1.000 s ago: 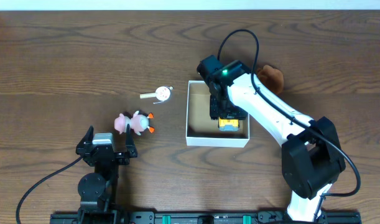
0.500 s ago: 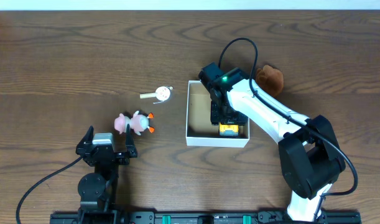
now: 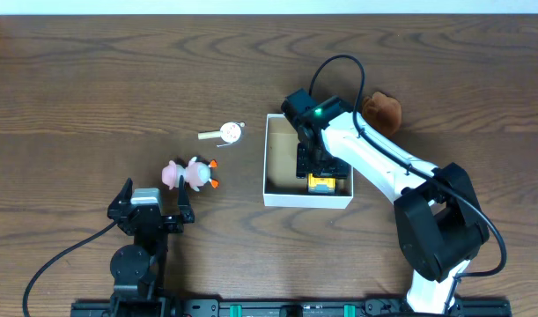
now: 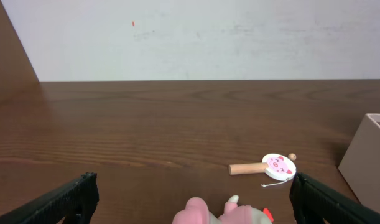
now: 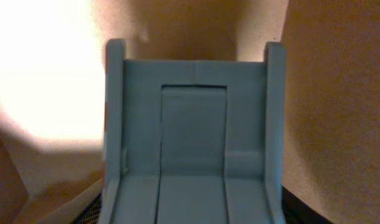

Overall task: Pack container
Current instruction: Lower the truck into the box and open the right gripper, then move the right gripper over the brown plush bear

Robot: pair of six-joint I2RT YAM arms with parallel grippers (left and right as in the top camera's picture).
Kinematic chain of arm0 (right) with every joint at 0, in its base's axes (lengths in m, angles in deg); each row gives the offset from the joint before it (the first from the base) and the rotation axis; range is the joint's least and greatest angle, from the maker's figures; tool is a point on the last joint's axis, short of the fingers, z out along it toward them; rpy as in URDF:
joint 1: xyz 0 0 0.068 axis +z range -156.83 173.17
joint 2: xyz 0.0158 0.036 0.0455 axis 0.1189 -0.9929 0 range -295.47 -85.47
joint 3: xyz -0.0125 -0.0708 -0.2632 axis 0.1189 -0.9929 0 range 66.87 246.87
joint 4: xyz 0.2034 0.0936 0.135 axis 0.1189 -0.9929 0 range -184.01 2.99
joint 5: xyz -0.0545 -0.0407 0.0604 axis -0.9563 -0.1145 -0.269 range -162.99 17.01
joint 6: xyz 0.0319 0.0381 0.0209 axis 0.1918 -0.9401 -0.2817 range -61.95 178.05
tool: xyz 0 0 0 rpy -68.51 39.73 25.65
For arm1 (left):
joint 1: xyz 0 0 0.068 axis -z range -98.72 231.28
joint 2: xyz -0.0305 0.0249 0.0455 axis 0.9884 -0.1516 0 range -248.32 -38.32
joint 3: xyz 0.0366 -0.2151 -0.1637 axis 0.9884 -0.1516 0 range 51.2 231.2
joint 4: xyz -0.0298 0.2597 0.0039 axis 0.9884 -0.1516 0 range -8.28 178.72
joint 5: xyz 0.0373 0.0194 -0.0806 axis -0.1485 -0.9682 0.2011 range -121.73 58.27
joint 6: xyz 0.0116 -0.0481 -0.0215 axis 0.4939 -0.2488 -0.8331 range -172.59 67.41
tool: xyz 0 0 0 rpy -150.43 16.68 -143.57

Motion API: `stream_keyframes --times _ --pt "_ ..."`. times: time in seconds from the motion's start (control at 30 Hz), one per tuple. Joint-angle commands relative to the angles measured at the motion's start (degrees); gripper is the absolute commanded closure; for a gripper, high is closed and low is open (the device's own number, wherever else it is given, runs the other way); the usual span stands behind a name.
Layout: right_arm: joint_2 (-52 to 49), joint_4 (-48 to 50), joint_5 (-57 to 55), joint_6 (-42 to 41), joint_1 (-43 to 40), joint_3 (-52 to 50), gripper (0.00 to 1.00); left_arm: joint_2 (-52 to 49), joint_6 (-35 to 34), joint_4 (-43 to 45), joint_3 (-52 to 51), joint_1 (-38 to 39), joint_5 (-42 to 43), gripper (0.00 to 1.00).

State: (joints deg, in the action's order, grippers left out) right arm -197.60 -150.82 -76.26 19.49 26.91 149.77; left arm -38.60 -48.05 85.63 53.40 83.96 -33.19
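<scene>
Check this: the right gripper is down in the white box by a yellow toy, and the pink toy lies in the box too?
No: the overhead view shows the pink toy on the table, left of the white box. The right gripper is down in the box by the yellow toy.

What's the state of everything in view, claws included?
container, open-topped, one toy inside.
yellow toy, in the container, under the right claw.
right claw, down in the container; open.
left claw, open, empty, just short of the pink toy.
pink toy, on the table, unpacked.
rattle, on the table, unpacked.
brown plush, on the table, unpacked.
</scene>
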Motion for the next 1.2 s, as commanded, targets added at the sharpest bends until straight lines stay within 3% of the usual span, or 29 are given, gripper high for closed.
stream_keyframes --times 0.0,0.27,0.67,0.83,1.17 --pt "-0.5 -0.1 0.3 -0.4 0.0 -0.2 0.36 0.0 0.4 -0.9 -2.0 -0.3 0.2 0.02" --pt "-0.5 -0.7 0.3 0.1 0.0 -0.2 0.24 0.0 0.4 -0.9 -2.0 -0.3 0.2 0.02" --pt "-0.5 -0.6 -1.2 0.2 0.0 -0.2 0.19 0.0 0.4 -0.9 -2.0 -0.3 0.2 0.02" --pt "-0.5 1.5 -2.5 4.2 -1.1 0.6 0.19 0.0 0.4 -0.9 -2.0 -0.3 0.2 0.02" --pt "-0.5 1.5 -2.6 8.8 -6.3 11.7 0.19 0.0 0.4 -0.9 -2.0 -0.3 0.2 0.02"
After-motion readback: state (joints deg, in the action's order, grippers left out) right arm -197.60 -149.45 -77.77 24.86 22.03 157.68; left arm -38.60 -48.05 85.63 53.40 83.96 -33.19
